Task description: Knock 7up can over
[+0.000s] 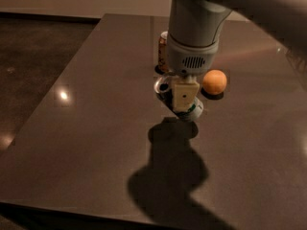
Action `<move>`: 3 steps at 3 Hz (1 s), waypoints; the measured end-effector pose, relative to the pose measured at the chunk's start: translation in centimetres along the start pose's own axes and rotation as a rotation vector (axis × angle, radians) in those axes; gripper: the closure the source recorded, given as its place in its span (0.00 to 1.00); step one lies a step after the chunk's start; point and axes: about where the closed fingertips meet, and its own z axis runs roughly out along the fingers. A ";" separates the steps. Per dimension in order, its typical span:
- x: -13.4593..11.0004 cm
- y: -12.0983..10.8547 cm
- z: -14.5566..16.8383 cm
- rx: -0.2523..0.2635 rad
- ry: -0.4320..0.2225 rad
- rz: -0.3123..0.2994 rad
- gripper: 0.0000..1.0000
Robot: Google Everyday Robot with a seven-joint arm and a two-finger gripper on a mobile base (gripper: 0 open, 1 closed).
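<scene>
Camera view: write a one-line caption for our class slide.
The gripper holds the tilted 7up can above a dark table, an orange beside it, a gold-brown can behind.

Two cans, the 7up can (194, 110) and a gold-brown can (163, 51); one orange (214, 82); one end effector (184, 99) at the 7up can.

The 7up can is held above the dark, glossy table (91, 133), tilted with its silver top toward the left; the table carries two things near its far middle: a gold-brown can (163, 51) standing upright just behind the 7up can, and an orange ball (214, 82) close on the right. The jaws sit directly over the 7up can, hiding its middle. The arm's shadow (172, 176) falls across the near half of the table.
</scene>
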 end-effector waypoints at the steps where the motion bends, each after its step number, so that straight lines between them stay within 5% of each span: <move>1: 1.5 0.0 1.7 -0.015 0.135 -0.037 0.99; 3: 1.5 1.1 3.0 -0.018 0.238 -0.085 0.55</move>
